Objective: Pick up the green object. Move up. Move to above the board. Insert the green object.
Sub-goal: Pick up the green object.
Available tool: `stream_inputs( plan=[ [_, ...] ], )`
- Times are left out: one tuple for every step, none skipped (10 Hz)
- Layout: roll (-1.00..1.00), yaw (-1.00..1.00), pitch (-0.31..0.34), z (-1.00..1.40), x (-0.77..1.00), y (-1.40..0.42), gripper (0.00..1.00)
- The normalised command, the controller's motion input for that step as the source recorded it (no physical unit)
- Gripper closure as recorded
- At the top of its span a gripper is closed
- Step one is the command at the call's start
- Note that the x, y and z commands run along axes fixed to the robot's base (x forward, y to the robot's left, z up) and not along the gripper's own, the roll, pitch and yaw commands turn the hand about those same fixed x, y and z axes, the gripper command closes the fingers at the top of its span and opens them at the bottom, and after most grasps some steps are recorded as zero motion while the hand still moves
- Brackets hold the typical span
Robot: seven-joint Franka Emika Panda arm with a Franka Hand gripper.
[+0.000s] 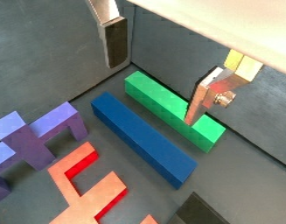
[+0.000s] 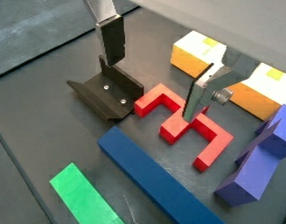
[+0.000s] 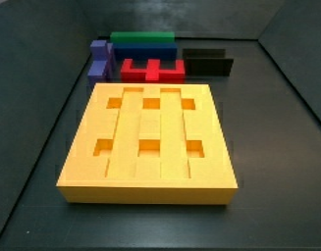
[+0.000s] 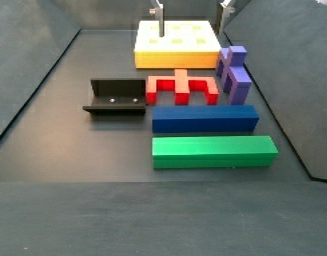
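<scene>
The green object (image 4: 215,152) is a long plain green bar lying flat on the floor, beside the blue bar (image 4: 206,120). It also shows in both wrist views (image 1: 169,107) (image 2: 87,198) and at the back in a side view (image 3: 143,38). The board (image 3: 152,137) is a large yellow-orange slab with six square holes; it also shows in another side view (image 4: 177,42). My gripper (image 4: 193,10) is open and empty, high above the pieces. Its fingers (image 1: 112,42) show in both wrist views with nothing between them; the gripper (image 1: 155,87) (image 2: 155,86) touches nothing.
A red notched block (image 4: 186,88) and a purple block (image 4: 235,72) lie between the blue bar and the board. The dark fixture (image 4: 115,97) stands beside the red block. Grey walls enclose the floor.
</scene>
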Motion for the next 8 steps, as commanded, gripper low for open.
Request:
stream_inputs(
  plan=[
    [0.0,0.0,0.0,-0.02,0.0,0.0,0.0],
    [0.04,-0.16,0.059,-0.21,-0.04,0.25,0.0],
    [-0.03,-0.42,0.0,-0.32,0.0,0.45,0.0],
    [-0.09,-0.5,0.0,-0.25,0.0,0.44,0.0],
    [-0.14,-0.52,-0.006,-0.15,0.03,0.38,0.0],
    [-0.15,-0.59,-0.024,-0.05,0.04,0.3,0.0],
    [-0.14,-0.62,-0.021,0.0,0.02,0.27,0.0],
    [-0.14,-0.64,-0.019,0.0,0.04,0.25,0.0]
  ],
)
